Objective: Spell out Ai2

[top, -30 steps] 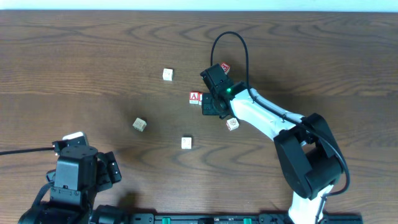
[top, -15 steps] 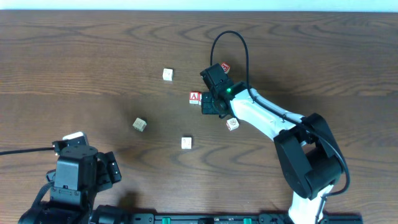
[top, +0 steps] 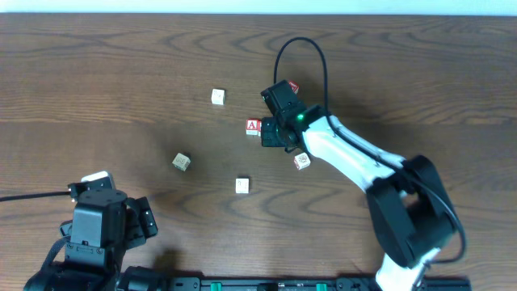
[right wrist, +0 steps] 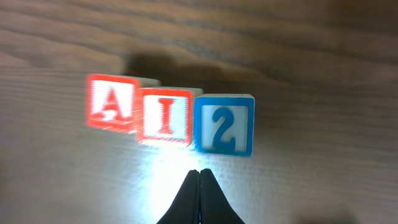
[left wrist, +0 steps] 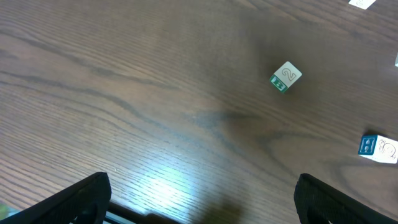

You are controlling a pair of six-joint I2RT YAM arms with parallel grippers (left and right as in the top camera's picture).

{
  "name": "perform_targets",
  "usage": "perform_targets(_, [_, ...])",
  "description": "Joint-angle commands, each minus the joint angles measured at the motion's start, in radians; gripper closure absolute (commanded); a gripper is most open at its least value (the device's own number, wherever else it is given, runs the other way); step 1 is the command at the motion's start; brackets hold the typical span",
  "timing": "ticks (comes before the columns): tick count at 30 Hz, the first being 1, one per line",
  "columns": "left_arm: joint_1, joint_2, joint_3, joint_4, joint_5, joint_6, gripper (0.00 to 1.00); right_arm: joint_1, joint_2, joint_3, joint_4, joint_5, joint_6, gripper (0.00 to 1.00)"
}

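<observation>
In the right wrist view a red "A" block [right wrist: 112,102], a red "I" block [right wrist: 164,116] and a blue "2" block [right wrist: 224,124] stand side by side in a row on the wooden table. My right gripper [right wrist: 199,172] is shut and empty, its fingertips just in front of the row, below the gap between "I" and "2". In the overhead view only the "A" block [top: 253,126] shows; the right gripper [top: 275,133] covers the rest of the row. My left gripper [left wrist: 202,198] is open and empty over bare wood at the front left.
Loose blocks lie around: one at the back [top: 217,97], one at the left [top: 181,162], one in front [top: 242,186], one by the right arm [top: 301,161], a red one behind it [top: 292,87]. The left wrist view shows a green "2" block [left wrist: 285,76] and a blue block [left wrist: 379,148].
The right arm has shifted slightly; its elbow and base link moved a little to the right. The blocks have not moved. The left arm is still.
</observation>
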Motion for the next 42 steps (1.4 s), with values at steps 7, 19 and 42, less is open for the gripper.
perform_targets(7, [0.003,-0.003,0.004,0.001,0.000,-0.004,0.05,0.040,-0.333,-0.046,-0.143,0.217,0.042,0.99])
perform_targets(19, [0.003,-0.003,0.004,0.001,0.000,-0.004,0.05,0.091,-1.058,-0.516,-0.239,0.248,0.093,0.99])
perform_targets(42, [0.003,-0.003,0.004,0.001,0.000,-0.004,0.05,0.090,-1.572,-0.615,-0.370,0.345,0.093,0.01])
